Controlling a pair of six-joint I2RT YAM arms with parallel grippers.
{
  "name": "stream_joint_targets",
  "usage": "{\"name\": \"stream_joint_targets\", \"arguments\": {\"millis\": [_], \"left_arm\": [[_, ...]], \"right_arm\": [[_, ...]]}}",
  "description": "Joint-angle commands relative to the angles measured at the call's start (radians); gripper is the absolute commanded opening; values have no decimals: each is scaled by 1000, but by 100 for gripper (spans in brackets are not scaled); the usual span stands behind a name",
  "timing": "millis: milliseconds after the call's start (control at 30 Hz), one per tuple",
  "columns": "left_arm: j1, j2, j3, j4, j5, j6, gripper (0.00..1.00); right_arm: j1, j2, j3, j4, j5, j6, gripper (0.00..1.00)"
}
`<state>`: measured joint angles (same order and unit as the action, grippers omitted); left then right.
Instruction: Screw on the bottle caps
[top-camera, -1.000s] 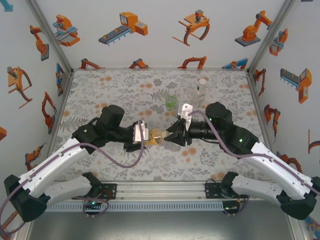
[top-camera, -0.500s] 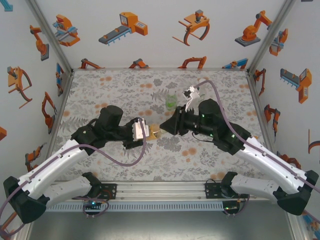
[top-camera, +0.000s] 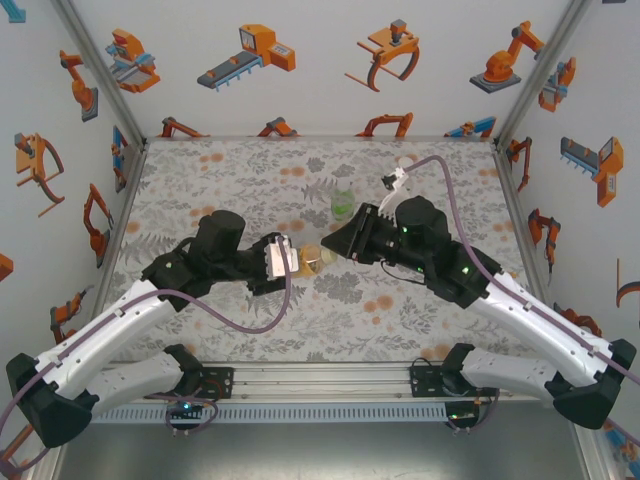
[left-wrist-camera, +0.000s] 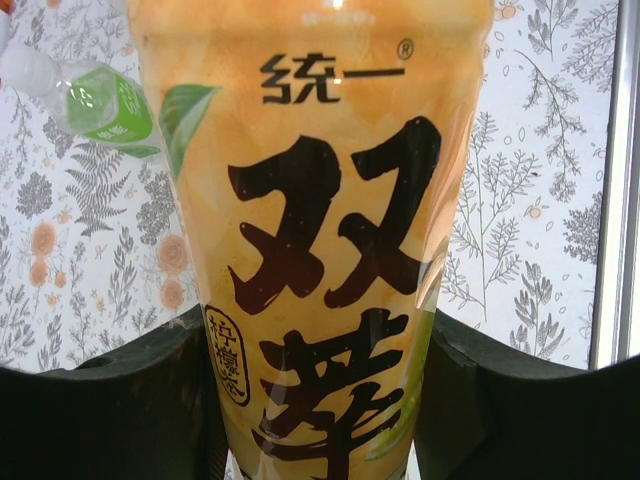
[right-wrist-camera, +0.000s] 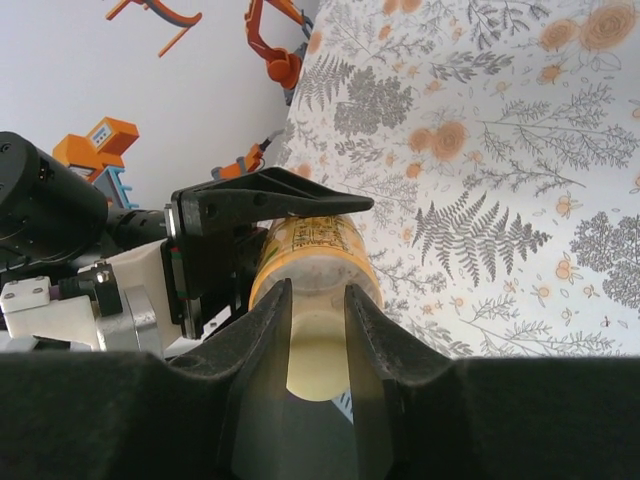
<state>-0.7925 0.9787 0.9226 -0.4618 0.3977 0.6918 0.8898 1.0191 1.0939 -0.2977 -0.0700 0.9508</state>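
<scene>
Bright, even light; soft close-up blur.

Floral mat (top-camera: 220, 170), green bottle (top-camera: 343, 204) on it

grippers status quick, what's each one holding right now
left gripper: shut on the amber bottle
right gripper: closing on the yellowish cap at the bottle's mouth

The left arm (top-camera: 110, 330) and right arm (top-camera: 530, 310) both reach inward, elbows out, tips facing each other. The left gripper (top-camera: 296, 264) points toward the right one, jaws clamped on the amber bottle (left-wrist-camera: 320, 250). The right gripper (right-wrist-camera: 318, 292), directly ahead of it, has its fingers closing on the yellowish cap (right-wrist-camera: 318, 362).
</scene>
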Motion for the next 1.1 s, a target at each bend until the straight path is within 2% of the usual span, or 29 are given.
{"name": "stream_joint_targets", "arguments": {"millis": [0,100,167,200,333,467,633,800,1067], "left_arm": [[-7,-21,0,67,36,-11,0],[-7,-27,-5,76,45,-20,0],[-7,-32,-11,97,62,-36,0],[-7,-34,-13,107,73,-42,0],[-7,-38,-10,149,142,-84,0],[-7,-37,5,203,250,-141,0],[-7,-31,13,308,425,-231,0],[-8,-4,40,388,596,-318,0],[-17,32,61,504,713,-433,0]], "right_arm": [[8,-30,14,60,-14,-75,0],[8,-60,10,96,-4,-176,0],[8,-82,1,139,-10,-251,23],[8,-92,-3,159,-24,-289,30],[8,-127,-23,271,-83,-437,46],[8,-148,-41,402,-197,-568,54],[8,-164,-65,579,-350,-670,57],[8,-144,-42,666,-546,-729,57],[9,-92,-37,841,-799,-682,57]]}}
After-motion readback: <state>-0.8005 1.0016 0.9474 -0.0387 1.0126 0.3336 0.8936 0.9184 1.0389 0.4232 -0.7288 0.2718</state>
